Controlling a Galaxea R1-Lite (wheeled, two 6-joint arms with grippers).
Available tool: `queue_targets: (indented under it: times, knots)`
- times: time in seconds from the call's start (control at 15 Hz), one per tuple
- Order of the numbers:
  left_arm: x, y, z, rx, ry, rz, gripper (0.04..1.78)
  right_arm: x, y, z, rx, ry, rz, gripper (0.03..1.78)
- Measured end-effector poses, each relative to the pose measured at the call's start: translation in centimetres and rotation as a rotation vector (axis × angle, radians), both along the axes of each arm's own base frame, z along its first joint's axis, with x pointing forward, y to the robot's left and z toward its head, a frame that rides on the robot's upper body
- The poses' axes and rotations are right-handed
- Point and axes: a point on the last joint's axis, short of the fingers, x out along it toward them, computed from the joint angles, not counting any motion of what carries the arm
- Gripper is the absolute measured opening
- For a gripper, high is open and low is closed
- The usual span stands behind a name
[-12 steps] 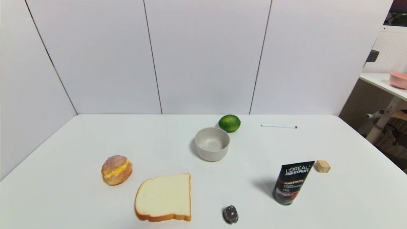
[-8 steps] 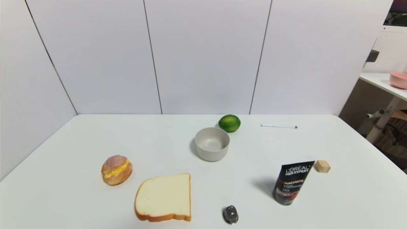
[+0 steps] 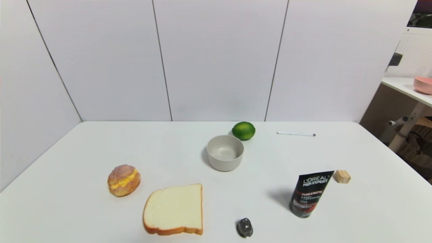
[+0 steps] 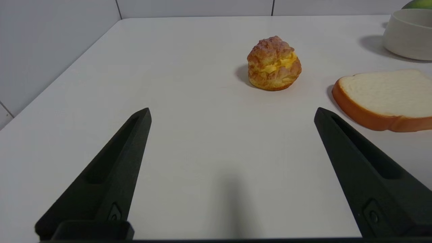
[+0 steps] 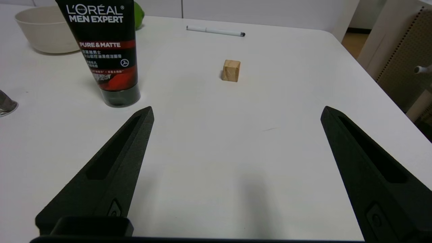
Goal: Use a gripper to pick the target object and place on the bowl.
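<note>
The brown bun [image 3: 124, 180] with yellow filling sits on the white table at the front left; it also shows in the left wrist view [image 4: 274, 63]. The empty grey-beige bowl [image 3: 225, 152] stands near the table's middle, also in the left wrist view [image 4: 408, 33] and the right wrist view [image 5: 45, 28]. Neither gripper shows in the head view. My left gripper [image 4: 232, 113] is open and empty above bare table, short of the bun. My right gripper [image 5: 236, 111] is open and empty over the table's front right.
A white bread slice [image 3: 174, 209] lies right of the bun. A green lime [image 3: 243, 130] sits behind the bowl. A black L'Oreal tube [image 3: 309, 193], a wooden cube [image 3: 342, 176], a pen [image 3: 296, 134] and a small metal object [image 3: 244, 227] are on the right half. A pink bowl [image 3: 423, 84] is on a side shelf.
</note>
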Motion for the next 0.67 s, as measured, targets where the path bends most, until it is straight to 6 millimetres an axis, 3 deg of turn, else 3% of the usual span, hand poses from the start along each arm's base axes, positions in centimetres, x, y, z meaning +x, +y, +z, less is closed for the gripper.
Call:
queue_targets:
  times: [0.47,0.67]
  knots:
    - [0.1,0.0,0.1,-0.009,0.025,0.009,1.71,0.0,0.0,0.0,0.000,0.000,0.000,1.71]
    - [0.2,0.0,1.3,0.002,0.040,-0.020,1.71,0.0,0.0,0.0,0.000,0.000,0.000,1.71]
